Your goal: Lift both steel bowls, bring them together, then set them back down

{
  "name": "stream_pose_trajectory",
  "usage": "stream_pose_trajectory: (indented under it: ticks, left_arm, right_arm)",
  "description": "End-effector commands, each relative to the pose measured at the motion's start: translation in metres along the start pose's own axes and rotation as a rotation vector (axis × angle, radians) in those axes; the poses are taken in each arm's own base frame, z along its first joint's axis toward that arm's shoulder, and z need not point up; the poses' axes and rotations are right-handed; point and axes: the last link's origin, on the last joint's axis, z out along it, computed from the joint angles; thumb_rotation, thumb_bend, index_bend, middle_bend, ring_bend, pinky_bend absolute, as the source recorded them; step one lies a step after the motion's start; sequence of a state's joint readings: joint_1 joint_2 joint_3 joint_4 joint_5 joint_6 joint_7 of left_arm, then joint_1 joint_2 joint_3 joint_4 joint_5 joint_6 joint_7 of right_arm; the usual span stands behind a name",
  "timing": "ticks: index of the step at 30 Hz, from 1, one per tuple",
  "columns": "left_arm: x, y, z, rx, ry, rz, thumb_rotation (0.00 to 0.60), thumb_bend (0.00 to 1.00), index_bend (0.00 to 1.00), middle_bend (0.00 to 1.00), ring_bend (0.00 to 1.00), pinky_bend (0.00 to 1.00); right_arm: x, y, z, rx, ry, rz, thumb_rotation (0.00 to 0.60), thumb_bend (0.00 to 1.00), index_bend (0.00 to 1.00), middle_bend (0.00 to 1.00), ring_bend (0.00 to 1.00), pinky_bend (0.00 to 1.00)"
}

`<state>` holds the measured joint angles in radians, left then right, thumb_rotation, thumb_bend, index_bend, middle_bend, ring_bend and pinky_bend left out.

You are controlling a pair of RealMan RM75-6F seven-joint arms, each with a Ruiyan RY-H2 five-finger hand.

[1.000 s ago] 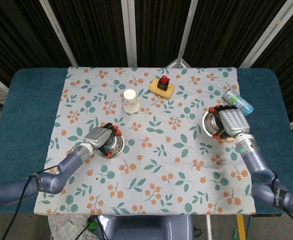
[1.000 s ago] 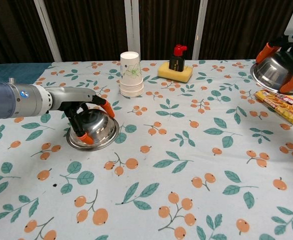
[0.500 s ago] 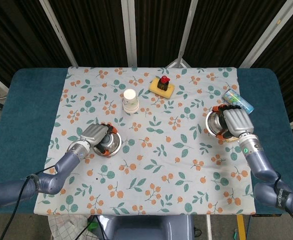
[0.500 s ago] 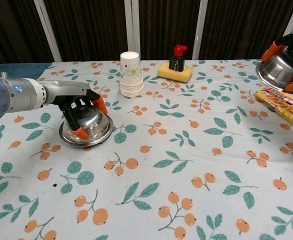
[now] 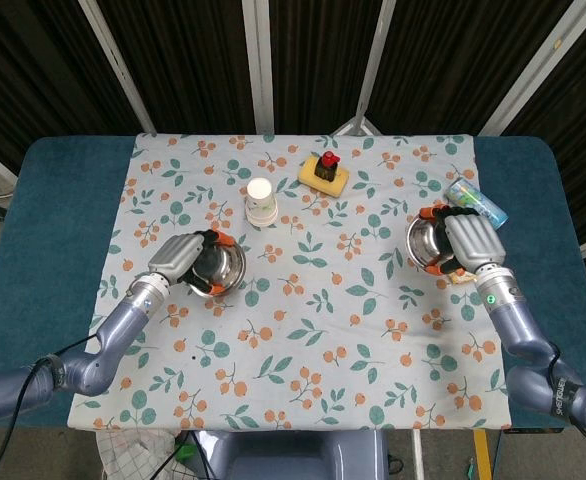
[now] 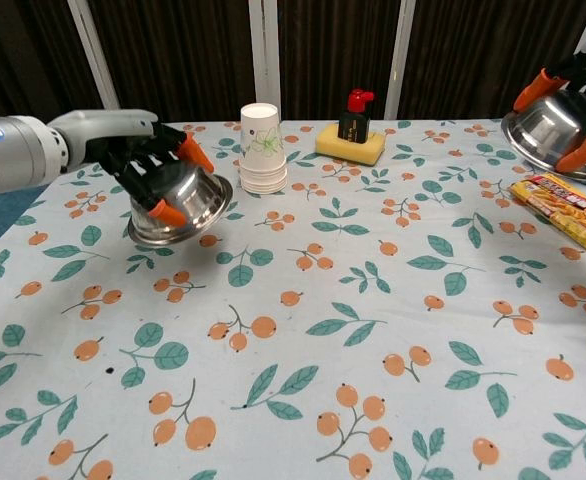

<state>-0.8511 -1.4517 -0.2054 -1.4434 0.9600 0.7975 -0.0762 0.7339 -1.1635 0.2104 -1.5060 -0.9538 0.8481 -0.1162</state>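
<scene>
Left hand [image 6: 145, 172] grips one steel bowl [image 6: 185, 202] off the surface [image 6: 373, 330], tilted; my right hand [image 5: 470, 242] holds the other bowl [image 5: 428, 246] far right. I should raise both and tip their rims to face each other, then converge slowly.

The middle of the cloth [image 5: 313, 300] between the left bowl [image 6: 178, 205] and right bowl [image 6: 551, 135] lies open. The cup stack [image 6: 261, 148] stands just beside the left bowl. The sponge with bottle [image 6: 352, 135] sits further back. A snack packet [image 6: 571, 210] lies under the right bowl.
</scene>
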Motion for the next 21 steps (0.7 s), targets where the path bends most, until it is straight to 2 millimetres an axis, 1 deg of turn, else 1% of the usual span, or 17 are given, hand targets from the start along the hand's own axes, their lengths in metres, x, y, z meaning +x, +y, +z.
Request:
stream_pose_trajectory:
  ticks: [1,3,7,10,14,17,21]
  left_arm:
    - [0.028,-0.002,-0.013,-0.103,0.216,-0.316,0.600,0.07,0.49,0.37,0.25,0.44]
    - [0.035,-0.005,-0.015,-0.145,0.270,-0.481,0.600,0.07,0.48,0.37,0.25,0.44]
    - [0.043,-0.008,-0.014,-0.206,0.320,-0.686,0.600,0.07,0.47,0.37,0.24,0.43]
    - [0.042,-0.011,-0.012,-0.241,0.308,-0.718,0.600,0.07,0.47,0.37,0.23,0.43]
    - [0.034,-0.012,-0.007,-0.294,0.291,-0.757,0.600,0.07,0.46,0.36,0.22,0.42]
    - [0.027,-0.011,-0.003,-0.327,0.284,-0.793,0.600,0.07,0.46,0.35,0.22,0.42]
    - [0.020,-0.006,0.002,-0.365,0.279,-0.852,0.600,0.07,0.46,0.34,0.20,0.42]
  right_arm:
    - [0.002,-0.012,0.006,0.070,0.030,0.164,0.600,0.03,0.40,0.30,0.29,0.21]
    - [0.003,-0.014,0.009,0.112,0.045,0.223,0.600,0.03,0.40,0.30,0.29,0.21]
    - [0.004,-0.017,0.015,0.166,0.077,0.325,0.600,0.04,0.41,0.30,0.30,0.21]
    - [0.004,-0.021,0.018,0.191,0.086,0.456,0.600,0.04,0.41,0.30,0.30,0.21]
    - [0.005,-0.025,0.020,0.227,0.080,0.641,0.600,0.04,0.41,0.30,0.30,0.21]
    - [0.005,-0.031,0.021,0.246,0.087,0.824,0.600,0.05,0.42,0.30,0.30,0.21]
    - [0.004,-0.043,0.022,0.255,0.046,1.002,0.600,0.06,0.42,0.30,0.31,0.21]
